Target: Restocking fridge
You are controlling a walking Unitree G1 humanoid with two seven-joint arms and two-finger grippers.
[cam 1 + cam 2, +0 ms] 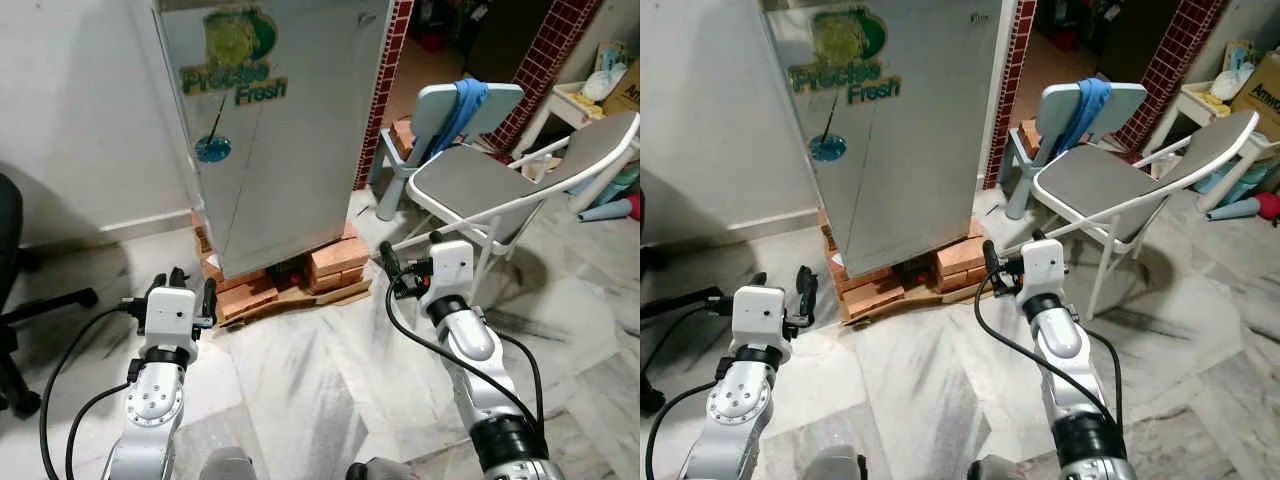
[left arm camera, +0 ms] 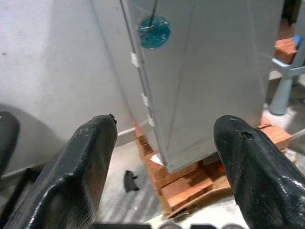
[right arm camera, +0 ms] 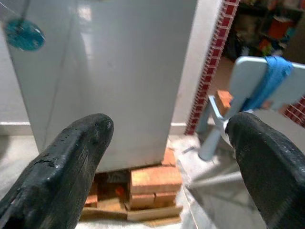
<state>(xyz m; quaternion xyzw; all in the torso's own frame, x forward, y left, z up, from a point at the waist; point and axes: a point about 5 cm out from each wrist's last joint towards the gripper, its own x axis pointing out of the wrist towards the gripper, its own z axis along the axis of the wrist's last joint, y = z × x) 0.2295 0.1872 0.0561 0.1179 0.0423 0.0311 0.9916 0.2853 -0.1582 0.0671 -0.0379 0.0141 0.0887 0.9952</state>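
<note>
Facing the shut fridge (image 1: 270, 130), both tools empty.

Approach step, judged from the stance: door closed, nothing yet in hand to restock. Fridge ahead and slightly left, propped on bricks (image 1: 335, 262) over a wooden board. Left tool (image 1: 180, 290) raised near the fridge's near-left corner, fingers (image 2: 86, 167) spread wide, gripping nothing. Right tool (image 1: 405, 272) held up to the right of the bricks, likewise spread wide and empty. Folding chair (image 1: 480, 185) on the right, with a pale chair (image 1: 445, 110) draped in blue cloth (image 1: 462, 105) beyond it. Next, probably: close in, find the door's opening edge, hook a finger there and pull; no handle discernible from here.
</note>
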